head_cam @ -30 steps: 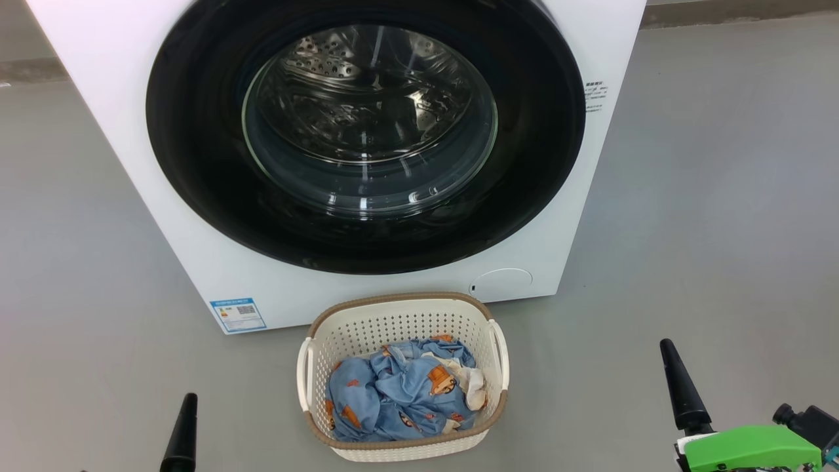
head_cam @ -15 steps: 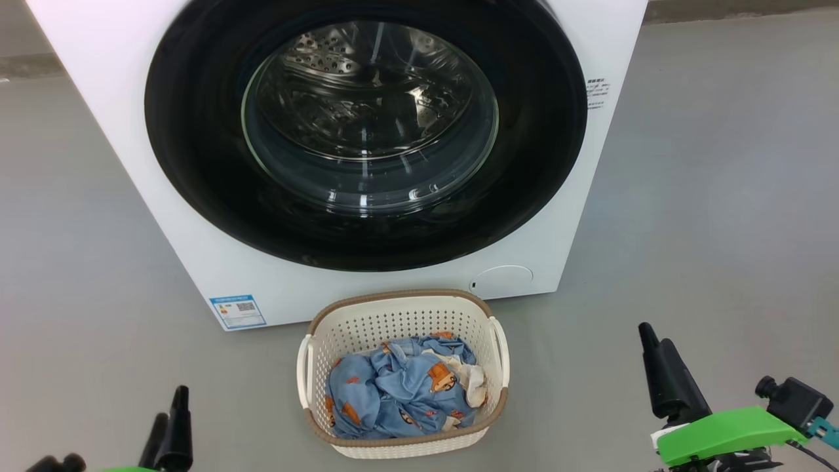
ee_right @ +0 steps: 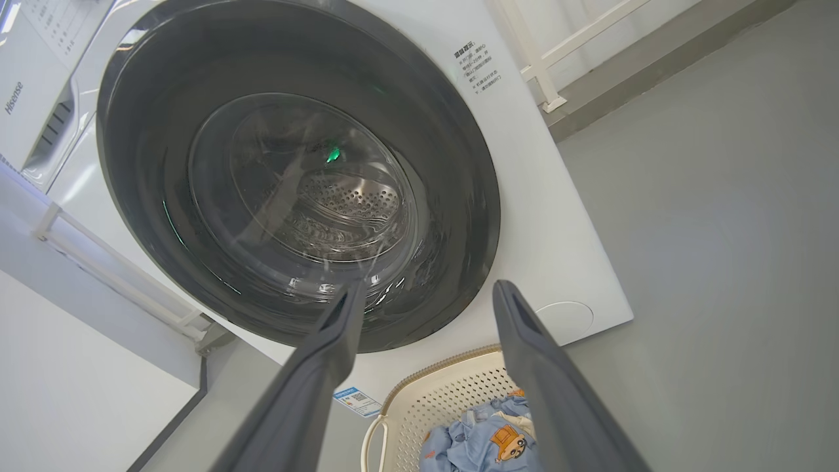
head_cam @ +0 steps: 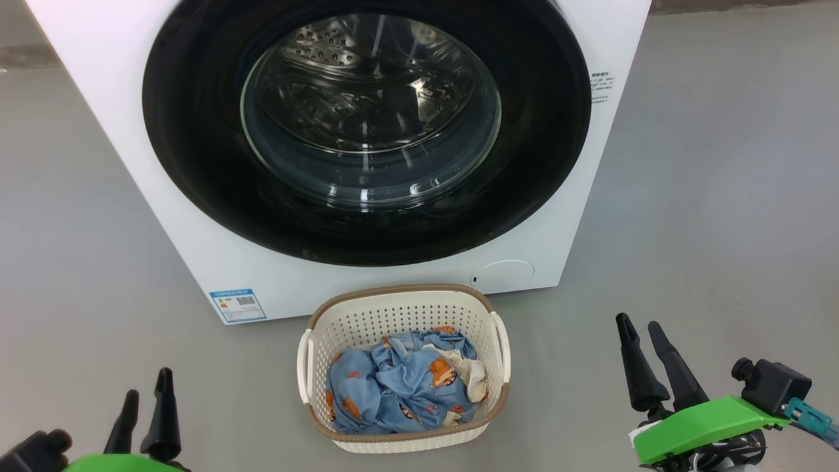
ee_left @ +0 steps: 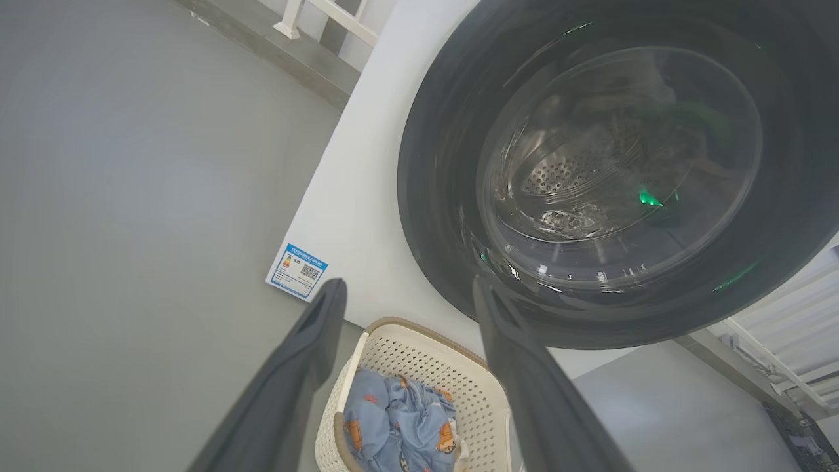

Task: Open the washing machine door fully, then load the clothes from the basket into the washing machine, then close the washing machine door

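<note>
Since the washing machine door (head_cam: 367, 124) appears shut flush against the washing machine (head_cam: 216, 269), I judge the opening step not yet begun.

Head view: the basket (head_cam: 400, 292) stands on the floor just in front of the machine's base, below the door. The clothes (head_cam: 403, 387) lie bundled inside it, placed, I judge, for a short lift to the drum. The left end effector (head_cam: 147, 393) and the right end effector (head_cam: 638, 328) flank the basket, apart from it, each spread wide and empty.

Left wrist view: my parted fingers frame the machine's white front and the basket's far rim, touching neither.

Right wrist view: the fingers point at the door's lower rim, likewise parted, with nothing held. I would send one arm to the door's edge first.
</note>
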Robot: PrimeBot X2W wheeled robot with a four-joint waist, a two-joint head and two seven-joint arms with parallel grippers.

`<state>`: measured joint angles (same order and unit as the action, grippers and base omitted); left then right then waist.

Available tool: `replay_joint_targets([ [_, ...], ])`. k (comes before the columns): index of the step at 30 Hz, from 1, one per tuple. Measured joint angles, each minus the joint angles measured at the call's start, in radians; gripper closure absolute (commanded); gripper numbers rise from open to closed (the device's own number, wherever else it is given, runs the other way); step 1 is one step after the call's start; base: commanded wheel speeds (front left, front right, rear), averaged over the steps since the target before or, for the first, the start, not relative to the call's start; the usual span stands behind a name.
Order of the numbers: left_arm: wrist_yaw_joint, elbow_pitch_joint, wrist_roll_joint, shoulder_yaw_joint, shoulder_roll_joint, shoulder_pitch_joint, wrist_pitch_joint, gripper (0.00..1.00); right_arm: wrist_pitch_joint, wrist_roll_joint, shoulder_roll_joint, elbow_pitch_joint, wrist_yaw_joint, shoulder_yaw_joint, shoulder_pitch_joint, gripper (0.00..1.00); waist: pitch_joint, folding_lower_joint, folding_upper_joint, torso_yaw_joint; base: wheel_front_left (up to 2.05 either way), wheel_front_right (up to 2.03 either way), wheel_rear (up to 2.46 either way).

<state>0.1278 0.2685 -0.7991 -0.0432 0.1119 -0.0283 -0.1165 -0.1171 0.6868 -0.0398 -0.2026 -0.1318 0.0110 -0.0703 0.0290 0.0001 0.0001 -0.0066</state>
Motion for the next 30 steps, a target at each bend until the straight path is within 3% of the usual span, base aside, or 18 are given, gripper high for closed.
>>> replay_joint_targets([
  [30,0.0,-0.01,0.378,-0.024,0.024,0.005,-0.088,0.0,-0.089,-0.358,-0.023,-0.004,0.0,0.038,-0.014,0.0,-0.002,0.0,0.0,-0.002,0.0,0.0,0.0],
])
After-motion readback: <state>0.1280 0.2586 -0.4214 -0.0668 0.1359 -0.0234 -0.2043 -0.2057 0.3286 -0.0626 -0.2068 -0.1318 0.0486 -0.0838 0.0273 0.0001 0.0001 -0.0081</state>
